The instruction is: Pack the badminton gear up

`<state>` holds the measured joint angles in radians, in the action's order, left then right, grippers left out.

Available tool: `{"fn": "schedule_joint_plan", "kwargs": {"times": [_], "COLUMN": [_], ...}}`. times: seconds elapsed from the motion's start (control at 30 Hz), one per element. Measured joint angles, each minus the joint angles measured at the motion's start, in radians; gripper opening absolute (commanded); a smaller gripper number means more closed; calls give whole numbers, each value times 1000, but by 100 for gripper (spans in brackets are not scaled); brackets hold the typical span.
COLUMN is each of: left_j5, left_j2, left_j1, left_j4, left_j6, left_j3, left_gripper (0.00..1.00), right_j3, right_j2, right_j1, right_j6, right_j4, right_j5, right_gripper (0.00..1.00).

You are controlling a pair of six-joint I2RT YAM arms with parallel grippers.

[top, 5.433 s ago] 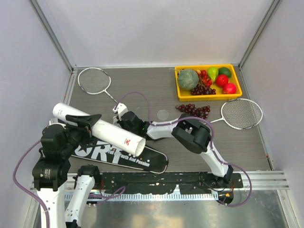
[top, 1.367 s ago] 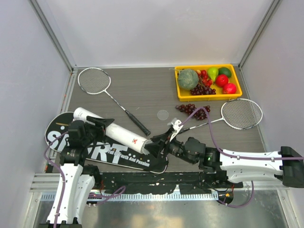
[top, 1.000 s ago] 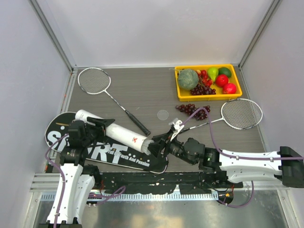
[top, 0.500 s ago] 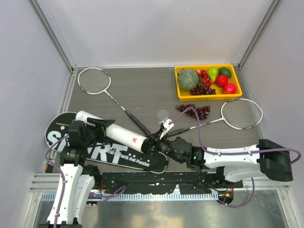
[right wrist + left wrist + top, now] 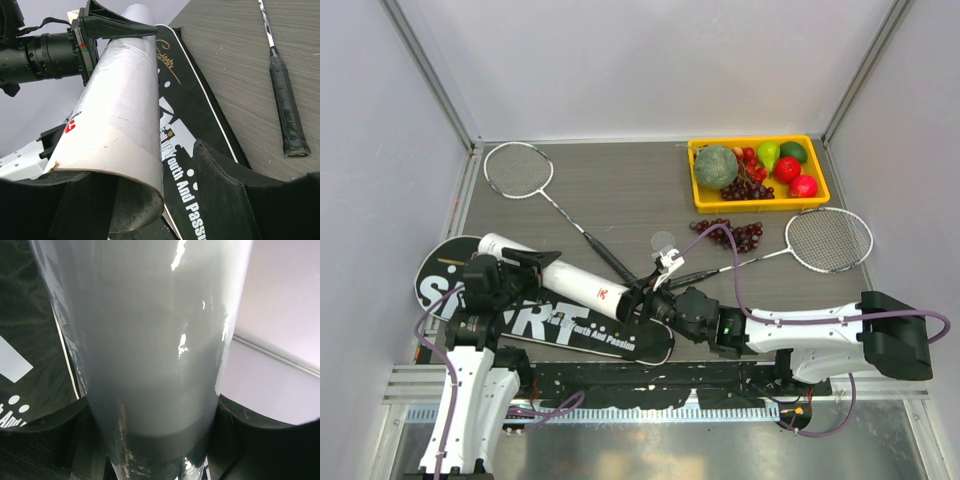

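Note:
A long white tube (image 5: pixel 565 278) lies slanted over the black bag (image 5: pixel 535 322) lettered "SPORT". My left gripper (image 5: pixel 528 266) is shut on the tube's middle; in the left wrist view the tube (image 5: pixel 150 340) fills the space between both fingers of that gripper (image 5: pixel 152 440). My right gripper (image 5: pixel 638 298) is open around the tube's open end (image 5: pixel 115 150), its right finger (image 5: pixel 225 200) apart from the wall, with the bag (image 5: pixel 200 107) showing in the gap. One racket (image 5: pixel 518 170) lies at the back left, its black handle (image 5: pixel 287 115) near my right gripper. The other racket (image 5: pixel 828 238) lies at the right.
A yellow tray (image 5: pixel 695 192) of fruit stands at the back right, with a dark grape bunch (image 5: pixel 728 232) on the table in front of it. A small clear disc (image 5: pixel 663 240) lies mid-table. Grey walls close in the table on three sides.
My right gripper has slid right and toward the near edge, up to the tube's open end, which now sits between its jaws. The left arm and tube have moved down.

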<state>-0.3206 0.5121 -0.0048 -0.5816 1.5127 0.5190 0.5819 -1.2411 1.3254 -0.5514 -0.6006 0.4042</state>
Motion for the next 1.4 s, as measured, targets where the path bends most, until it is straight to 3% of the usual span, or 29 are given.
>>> {"fn": "schedule_joint_plan", "kwargs": {"times": [0.3, 0.47, 0.73, 0.83, 1.03, 1.33, 1.4], "left_j5": [6, 6, 7, 7, 29, 97, 97], "left_j2": [2, 3, 2, 0, 0, 3, 3], "left_j1": [0, 0, 0, 0, 0, 14, 14], "left_j4": [0, -1, -8, -13, -26, -24, -24], "left_j6": [2, 3, 3, 3, -1, -3, -2], "left_j3": [2, 7, 19, 19, 21, 34, 36], "left_gripper": [0, 0, 0, 0, 0, 0, 0], "right_j3": [-37, -73, -86, -86, -66, -24, -24], "right_j2": [178, 286, 264, 222, 132, 41, 42], "right_j1": [0, 0, 0, 0, 0, -2, -2], "right_j6": [-1, 12, 21, 22, 18, 9, 2], "right_j4": [90, 115, 116, 114, 76, 35, 32], "right_j5": [-21, -24, -25, -27, -8, 40, 48], "right_gripper": [66, 53, 43, 27, 13, 16, 23]}}
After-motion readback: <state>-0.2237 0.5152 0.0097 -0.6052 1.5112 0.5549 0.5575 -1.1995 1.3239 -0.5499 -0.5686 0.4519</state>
